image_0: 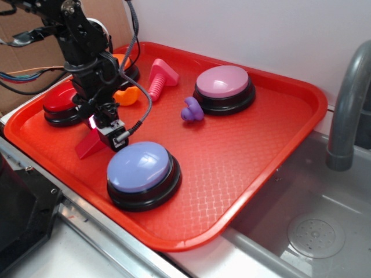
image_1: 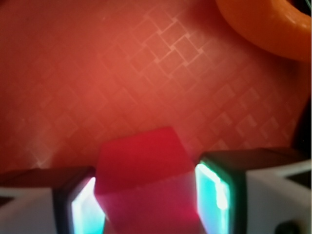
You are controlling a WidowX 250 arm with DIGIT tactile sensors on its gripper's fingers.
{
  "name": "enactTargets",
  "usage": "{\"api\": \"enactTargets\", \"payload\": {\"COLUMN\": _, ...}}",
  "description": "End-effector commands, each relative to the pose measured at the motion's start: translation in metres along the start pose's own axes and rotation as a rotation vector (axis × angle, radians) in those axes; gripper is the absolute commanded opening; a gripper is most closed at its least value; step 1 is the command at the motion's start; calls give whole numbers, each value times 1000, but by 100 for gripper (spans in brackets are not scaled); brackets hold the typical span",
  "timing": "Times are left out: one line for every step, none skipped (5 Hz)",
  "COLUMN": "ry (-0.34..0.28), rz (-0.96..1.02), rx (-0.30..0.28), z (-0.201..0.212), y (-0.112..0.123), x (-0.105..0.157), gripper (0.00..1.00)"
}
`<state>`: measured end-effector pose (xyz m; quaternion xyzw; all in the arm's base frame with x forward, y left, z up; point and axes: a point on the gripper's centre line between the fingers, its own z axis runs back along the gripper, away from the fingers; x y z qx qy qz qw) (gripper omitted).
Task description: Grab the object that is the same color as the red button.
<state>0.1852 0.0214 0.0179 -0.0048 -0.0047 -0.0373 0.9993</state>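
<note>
While you look down from outside, your red tray [image_0: 249,156] fills the counter beside the sink [image_0: 313,231]. The blue button [image_0: 142,171] sits at 6 o'clock on it, the pink button [image_0: 223,86] at 1 o'clock, and the red button [image_0: 61,105] at 9 o'clock. Your gripper [image_1: 146,200] is low, between red and blue. The little red wedge [image_1: 144,175] sits between its fingers [image_1: 217,190], and both pads look right against its sides.

Exterior: high, angled down over the whole red tray [image_0: 255,168].
Wrist: close, facing down (blurred).
Shared: red wedge [image_0: 88,145], tray floor.
</note>
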Motion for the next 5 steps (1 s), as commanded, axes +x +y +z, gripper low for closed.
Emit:
{"api": "enactTargets", "payload": {"ry": 4, "rz": 80, "rx": -11, "z": 66, "y": -3, "x": 25, "gripper": 0}}
{"api": "enactTargets", "payload": {"ry": -48, "rz": 47, "rx": -16, "z": 109, "y": -17, "x": 48, "gripper": 0}}
{"api": "enactTargets", "payload": {"ry": -105, "rz": 8, "rx": -31, "z": 149, "y": -35, "x": 63, "gripper": 0}}
{"api": "enactTargets", "payload": {"ry": -46, "rz": -19, "rx": 58, "z": 168, "y": -58, "x": 74, "gripper": 0}}
{"api": "enactTargets", "payload": {"ry": -22, "rz": -35, "rx": 44, "z": 159, "y": -51, "x": 72, "gripper": 0}}
